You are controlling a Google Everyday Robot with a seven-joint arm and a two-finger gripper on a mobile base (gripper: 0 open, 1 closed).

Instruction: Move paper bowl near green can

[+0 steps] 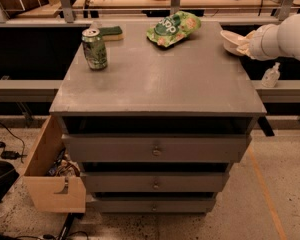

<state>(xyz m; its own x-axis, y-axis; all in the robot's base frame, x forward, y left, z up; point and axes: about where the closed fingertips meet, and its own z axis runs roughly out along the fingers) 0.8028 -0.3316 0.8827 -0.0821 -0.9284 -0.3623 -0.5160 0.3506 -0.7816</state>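
The paper bowl is off-white and sits at the far right edge of the grey cabinet top. My gripper is at the end of the white arm coming in from the right, right at the bowl's right rim and partly covering it. The green can stands upright near the top's far left corner, a long way left of the bowl.
A flat green snack bag lies at the back centre, between can and bowl. A green sponge lies behind the can. A small clear bottle stands on the right ledge. An open cardboard box sits by the drawers at lower left.
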